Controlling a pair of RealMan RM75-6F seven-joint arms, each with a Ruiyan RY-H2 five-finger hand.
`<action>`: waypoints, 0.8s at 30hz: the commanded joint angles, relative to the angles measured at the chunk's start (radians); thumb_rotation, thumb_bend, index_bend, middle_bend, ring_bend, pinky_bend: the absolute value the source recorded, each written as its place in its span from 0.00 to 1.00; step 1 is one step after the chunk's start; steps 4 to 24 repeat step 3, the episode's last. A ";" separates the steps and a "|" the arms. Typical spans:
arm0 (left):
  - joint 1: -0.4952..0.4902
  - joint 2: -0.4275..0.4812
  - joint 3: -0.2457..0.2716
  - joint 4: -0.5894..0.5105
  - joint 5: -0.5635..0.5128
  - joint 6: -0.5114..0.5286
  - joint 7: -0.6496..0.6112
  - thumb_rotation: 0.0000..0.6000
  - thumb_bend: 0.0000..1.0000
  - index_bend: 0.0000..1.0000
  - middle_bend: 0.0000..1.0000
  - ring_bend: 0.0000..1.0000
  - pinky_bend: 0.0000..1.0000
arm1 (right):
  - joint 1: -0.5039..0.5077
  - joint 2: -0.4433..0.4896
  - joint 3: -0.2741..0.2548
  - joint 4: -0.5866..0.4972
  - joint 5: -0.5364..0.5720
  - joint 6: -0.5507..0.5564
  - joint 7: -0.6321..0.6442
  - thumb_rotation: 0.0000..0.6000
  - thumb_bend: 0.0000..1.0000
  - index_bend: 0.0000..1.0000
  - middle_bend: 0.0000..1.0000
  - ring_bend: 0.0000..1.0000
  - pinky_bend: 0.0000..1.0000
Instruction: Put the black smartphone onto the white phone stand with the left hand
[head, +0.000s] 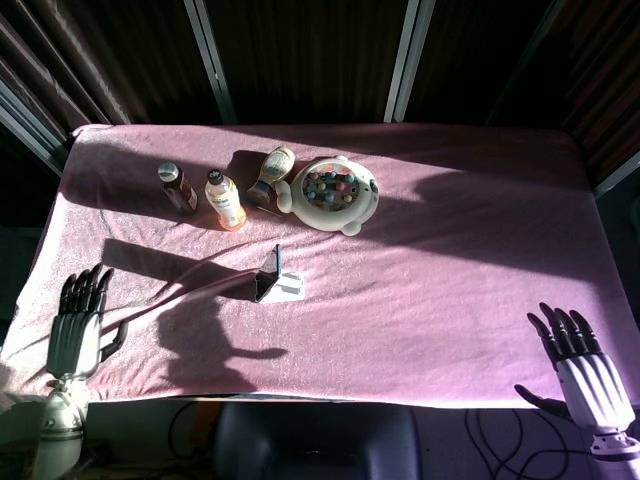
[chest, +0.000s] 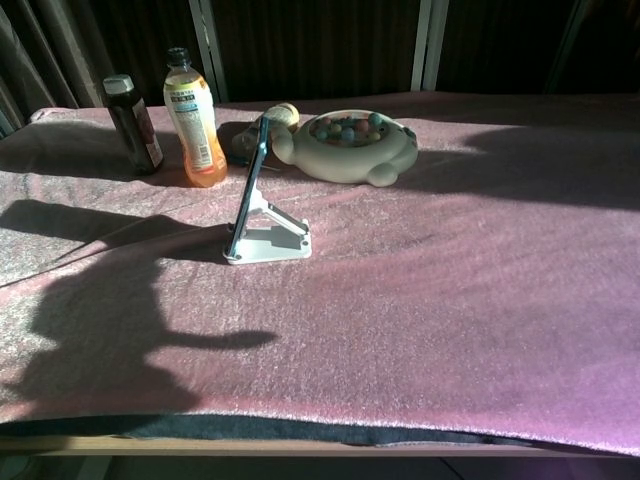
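The black smartphone (chest: 248, 183) leans upright on the white phone stand (chest: 272, 240), seen edge-on in the chest view; the head view shows the smartphone (head: 275, 262) on the stand (head: 287, 287) near the table's middle left. My left hand (head: 76, 322) hangs open at the table's front left corner, far from the stand, fingers straight and apart, holding nothing. My right hand (head: 580, 364) is open off the front right edge. Neither hand appears in the chest view.
Behind the stand are a dark bottle (chest: 131, 122), an orange drink bottle (chest: 195, 119), a brush (head: 271, 168) and a round white toy dish of coloured balls (chest: 345, 143). A pink cloth (chest: 450, 270) covers the table; long arm shadows fall across its left side.
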 joint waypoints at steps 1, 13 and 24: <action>0.062 0.088 0.059 -0.074 0.010 -0.007 0.056 1.00 0.35 0.00 0.00 0.00 0.00 | 0.002 0.003 0.002 0.002 0.003 -0.002 0.007 1.00 0.24 0.00 0.00 0.00 0.00; 0.059 0.098 0.054 -0.082 -0.008 -0.037 0.054 1.00 0.35 0.00 0.00 0.00 0.00 | 0.002 0.003 0.003 0.004 0.006 -0.004 0.008 1.00 0.24 0.00 0.00 0.00 0.00; 0.059 0.098 0.054 -0.082 -0.008 -0.037 0.054 1.00 0.35 0.00 0.00 0.00 0.00 | 0.002 0.003 0.003 0.004 0.006 -0.004 0.008 1.00 0.24 0.00 0.00 0.00 0.00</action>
